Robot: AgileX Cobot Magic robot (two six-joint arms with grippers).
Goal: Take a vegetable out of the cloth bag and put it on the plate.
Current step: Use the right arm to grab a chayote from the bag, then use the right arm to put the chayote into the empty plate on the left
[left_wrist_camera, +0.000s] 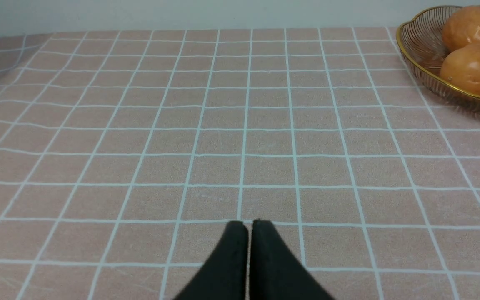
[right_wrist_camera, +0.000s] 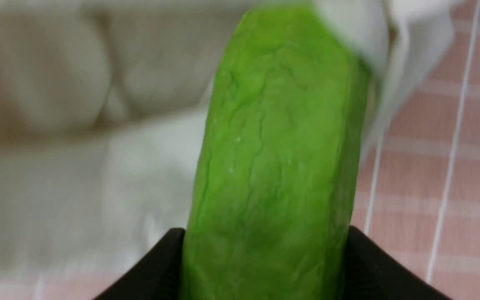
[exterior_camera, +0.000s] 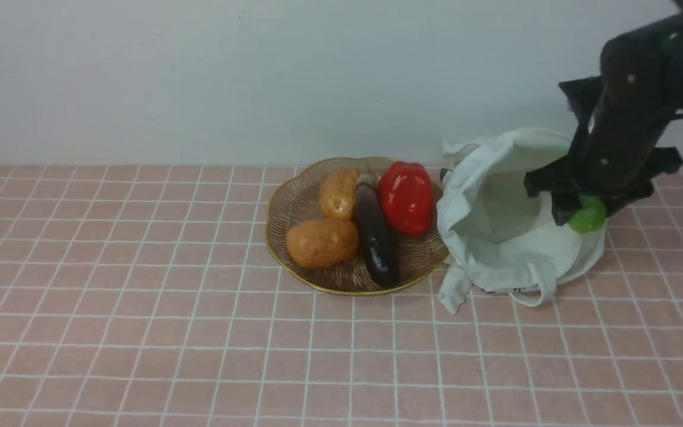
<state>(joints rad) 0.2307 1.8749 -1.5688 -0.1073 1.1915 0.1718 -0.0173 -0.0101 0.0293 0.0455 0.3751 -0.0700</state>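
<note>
With its jaws clamped on both sides of the green cucumber (right_wrist_camera: 269,158), the right gripper (exterior_camera: 581,214) holds it at the mouth of the white cloth bag (exterior_camera: 519,237), well apart from the plate (exterior_camera: 285,261). The coming move turns on how the cucumber lies between those jaws: its long axis runs lengthwise out past the fingertips, one end between them and the other reaching toward the bag's fabric. The right arm (exterior_camera: 644,77) is clearly the nearer one, and the plate sits over to its left, beyond the bag, so the cucumber probably has to come free of the cloth before it crosses. The left gripper (left_wrist_camera: 249,250) has its fingers together, or very nearly so, with nothing between them. The front view shows only a rounded bit of the cucumber (the dark fingers cover much of the rest), and the right wrist view blurs the cloth and cuts off the near end. Whether the far end is merely behind a fold or caught in it, I cannot tell.
</note>
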